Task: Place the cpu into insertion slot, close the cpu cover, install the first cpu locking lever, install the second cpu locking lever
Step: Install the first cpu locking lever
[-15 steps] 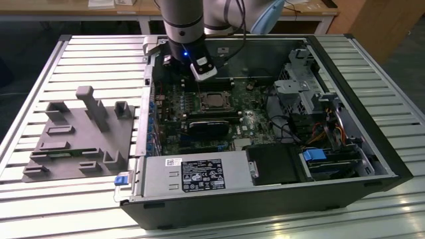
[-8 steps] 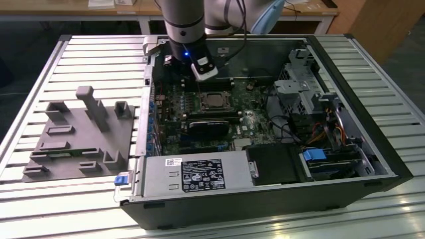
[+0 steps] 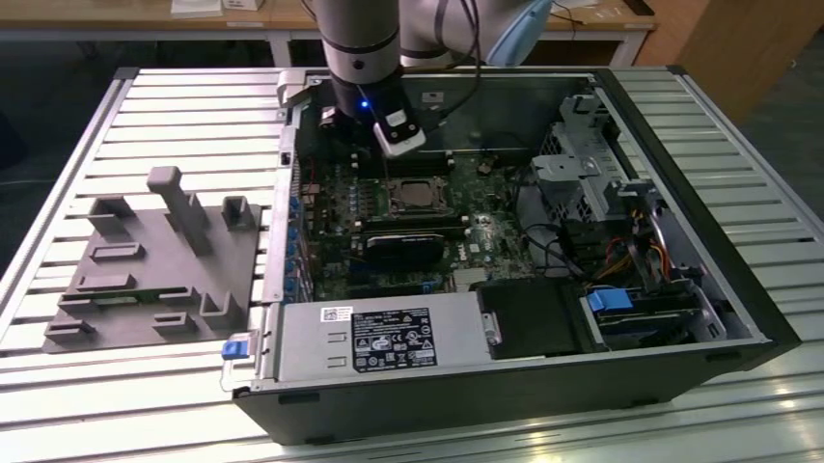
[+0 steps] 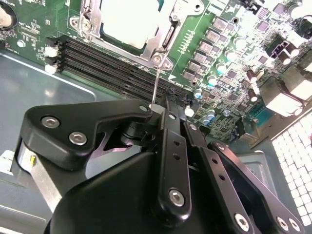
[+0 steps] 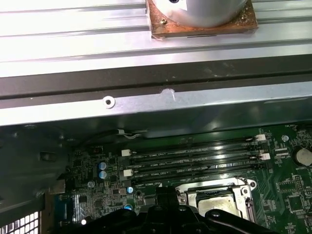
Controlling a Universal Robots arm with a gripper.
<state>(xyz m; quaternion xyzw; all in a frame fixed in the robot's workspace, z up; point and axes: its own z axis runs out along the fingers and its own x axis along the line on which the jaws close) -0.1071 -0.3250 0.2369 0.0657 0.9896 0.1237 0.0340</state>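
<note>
The cpu point(image 4: 127, 20) lies flat in the insertion slot point(image 3: 393, 199) on the green motherboard, its silver top showing through the window of the cpu cover point(image 4: 157, 45), which lies down over it. In the first wrist view the cpu point(image 5: 214, 199) and the cover frame point(image 5: 240, 186) sit just past the memory slots. A thin wire locking lever point(image 4: 155, 83) runs from the socket's corner to my gripper point(image 4: 163, 105), whose black fingers are shut on its end. In the exterior view the arm point(image 3: 361, 58) hangs over the board's far side.
Long black memory slots point(image 4: 112, 63) lie between the socket and the case wall point(image 5: 195, 105). A black card point(image 3: 405, 246) sits on the near side of the socket, a power supply point(image 3: 373, 338) in front, a drive cage point(image 3: 580, 164) on the exterior view's right, a grey fixture block point(image 3: 154, 260) outside the case.
</note>
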